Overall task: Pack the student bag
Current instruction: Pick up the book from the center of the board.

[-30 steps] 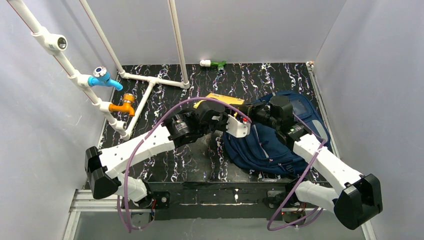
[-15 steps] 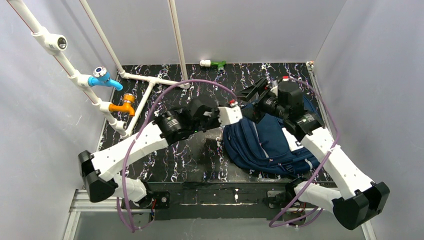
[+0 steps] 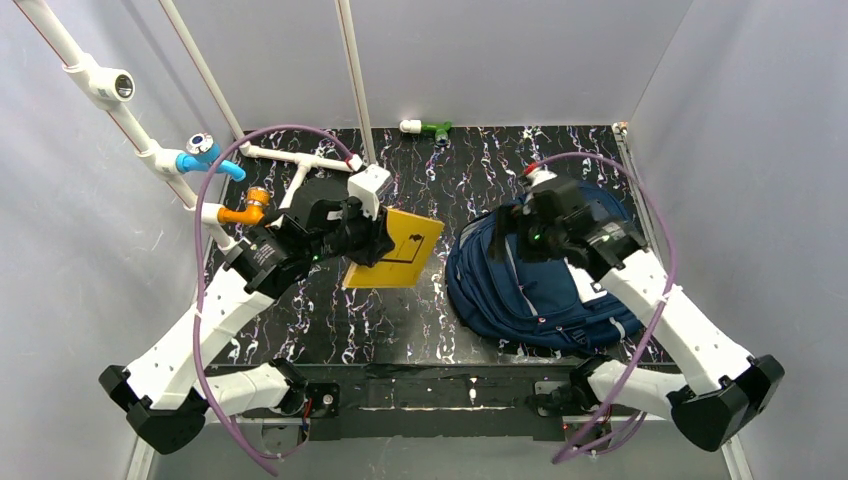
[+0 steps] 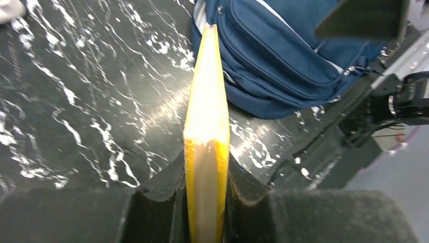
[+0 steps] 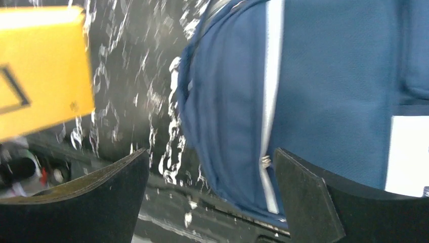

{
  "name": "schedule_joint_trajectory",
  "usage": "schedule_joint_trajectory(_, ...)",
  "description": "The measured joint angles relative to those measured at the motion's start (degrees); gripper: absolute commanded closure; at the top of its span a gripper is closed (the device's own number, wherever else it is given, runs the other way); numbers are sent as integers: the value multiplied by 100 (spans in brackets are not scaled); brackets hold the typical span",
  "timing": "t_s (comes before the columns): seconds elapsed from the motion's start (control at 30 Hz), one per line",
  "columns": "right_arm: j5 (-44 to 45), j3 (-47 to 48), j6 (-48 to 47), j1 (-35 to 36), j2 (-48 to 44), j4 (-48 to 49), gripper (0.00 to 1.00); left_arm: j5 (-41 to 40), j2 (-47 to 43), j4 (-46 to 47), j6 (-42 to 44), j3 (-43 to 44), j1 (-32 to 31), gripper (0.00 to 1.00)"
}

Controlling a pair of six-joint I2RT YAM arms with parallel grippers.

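The student bag (image 3: pixel 530 290) lay flat on the right half of the table (image 3: pixel 440 330), a soft, rounded mass of navy woven fabric with puckered seams. In the right wrist view a pale grey zip stripe (image 5: pixel 273 76) ran down its side to a small metal pull (image 5: pixel 264 162), and a smooth white rectangular patch (image 5: pixel 407 152) showed at the frame's edge. The table was glossy black, veined with white like marble.

The left fingers (image 4: pixel 243 195), blocky and matte black, were clamped narrowly on a thin yellow book (image 4: pixel 206 101). From the left wrist it appeared edge-on, its cream page block sandwiched between bright yellow covers. From above it was a flat rectangle with thin dark lines on its cover, tilted and held to the left of the bag, apart from it.

The right fingers (image 5: pixel 101 202) were spread wide and gripped nothing, hovering over the bag's left edge, with blue fabric and table showing between them.

White plastic pipes (image 3: pixel 300 160) stood at the table's far left, carrying a blue fitting (image 3: pixel 208 155) and an orange one (image 3: pixel 245 212). Purple cables (image 3: pixel 215 240) looped over both arms.
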Motion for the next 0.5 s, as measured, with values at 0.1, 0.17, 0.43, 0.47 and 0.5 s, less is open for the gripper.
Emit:
schedule_joint_trajectory(0.1,654,-44,-122,1257,155,-153,2,127,-4,-249,-474,-20,24,100)
schedule_joint_trajectory(0.17,1211,59,-90,2337,437,-223,2,17,-20,-470,-699,-20,20,100)
schedule_joint_trajectory(0.43,3620,479,446,4212,2474,-1110,13,-994,-782,-1185,-1294,-22,55,100)
schedule_joint_trajectory(0.47,3860,481,501,4330,2675,-1272,15,-1067,-944,-1215,-1344,-22,55,100)
schedule_joint_trajectory(0.5,3991,479,516,4393,2802,-1373,16,-1126,-1093,-1246,-1394,-24,55,100)
